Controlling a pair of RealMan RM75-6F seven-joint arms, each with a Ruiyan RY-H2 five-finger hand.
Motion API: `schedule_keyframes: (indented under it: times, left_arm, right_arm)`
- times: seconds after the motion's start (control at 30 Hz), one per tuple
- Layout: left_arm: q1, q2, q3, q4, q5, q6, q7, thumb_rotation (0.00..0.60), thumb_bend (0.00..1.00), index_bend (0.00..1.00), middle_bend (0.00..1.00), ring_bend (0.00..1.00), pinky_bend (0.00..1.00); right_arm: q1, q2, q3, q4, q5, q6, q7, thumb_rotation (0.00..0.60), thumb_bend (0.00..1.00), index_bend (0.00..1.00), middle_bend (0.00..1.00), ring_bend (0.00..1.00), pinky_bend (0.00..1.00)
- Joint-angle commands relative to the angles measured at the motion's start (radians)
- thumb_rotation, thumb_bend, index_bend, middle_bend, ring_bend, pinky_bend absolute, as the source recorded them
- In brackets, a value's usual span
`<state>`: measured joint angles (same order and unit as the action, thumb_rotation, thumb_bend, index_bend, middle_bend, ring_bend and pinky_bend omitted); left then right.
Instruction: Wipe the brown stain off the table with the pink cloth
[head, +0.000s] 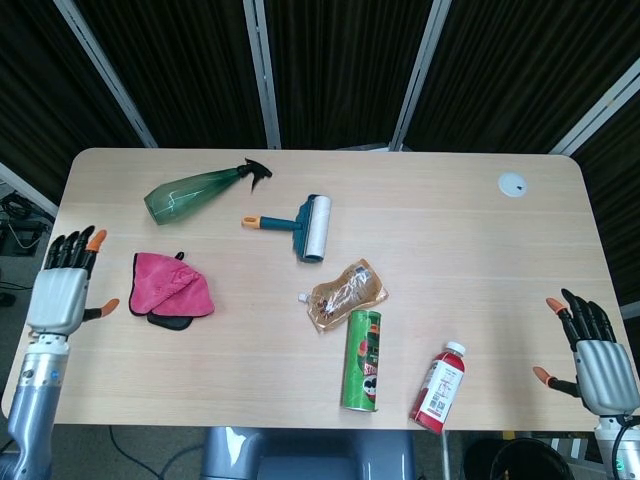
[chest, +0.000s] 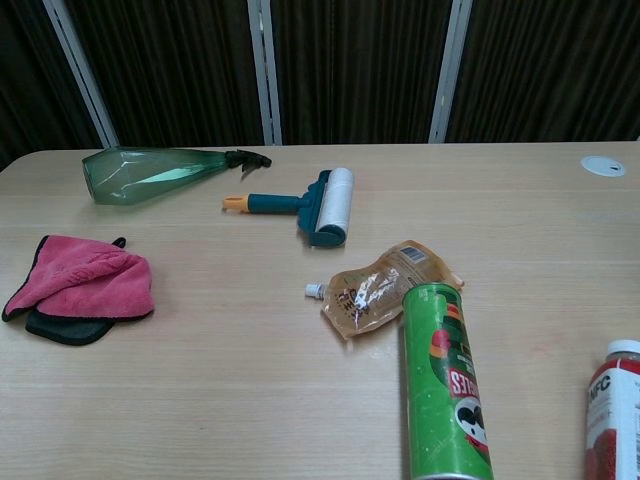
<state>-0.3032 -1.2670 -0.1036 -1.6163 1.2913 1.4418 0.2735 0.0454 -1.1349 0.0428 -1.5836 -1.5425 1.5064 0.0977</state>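
While nothing is held, the scene reads as follows, with clock directions taken from the counter's middle in the head view.

Cloth: the pink cloth (head: 170, 289) lies folded and flat on the counter (head: 460, 250) at 9 o'clock, with a dark layer showing under its near edge; in the chest view the cloth (chest: 82, 287) sits at the left side.
Left hand: the left hand (head: 62, 290) is over the counter's left edge, beside the cloth but apart from it, released, fingers spread and empty.
Right hand: the right hand (head: 592, 357) is over the counter, just inside the right edge at 4 o'clock, released, fingers spread and empty.
Stain: no brown stain can be made out on the wood in either view.
Sprayer: a green spray bottle (head: 200, 190) lies on its side at 10 o'clock, beyond the cloth.
Roller: a lint roller (head: 300, 226) lies at 11 o'clock.
Pouch: a clear pouch (head: 345, 293) of brown contents lies near the middle.
Can: a green can (head: 362, 360) lies at 6 o'clock, just beside the pouch.
Bottle: a red bottle (head: 439, 387) lies at 5 o'clock.
Disc: a small white disc (head: 513, 184) sits at 2 o'clock.
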Motion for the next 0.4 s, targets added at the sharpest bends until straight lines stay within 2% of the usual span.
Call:
schedule_keyframes:
  times: [0.03, 0.23, 0.4]
  left_arm:
    - [0.122, 0.078, 0.086, -0.049, 0.105, 0.134, -0.046, 0.600, 0.05, 0.00, 0.00, 0.00, 0.00]
    - [0.226, 0.116, 0.168, -0.014, 0.162, 0.196, -0.123, 0.600, 0.04, 0.00, 0.00, 0.00, 0.00]
    - [0.247, 0.111, 0.171, 0.006, 0.202, 0.212, -0.156, 0.600, 0.04, 0.00, 0.00, 0.00, 0.00]
  right_arm:
    - [0.002, 0.001, -0.005, -0.001, -0.002, -0.008, -0.023, 0.600, 0.00, 0.10, 0.00, 0.00, 0.00]
    - [0.005, 0.003, -0.007, -0.010, 0.000, -0.016, -0.071, 0.600, 0.00, 0.04, 0.00, 0.00, 0.00]
    - [0.008, -0.005, -0.006, -0.007, -0.006, -0.011, -0.087, 0.600, 0.00, 0.00, 0.00, 0.00, 0.00]
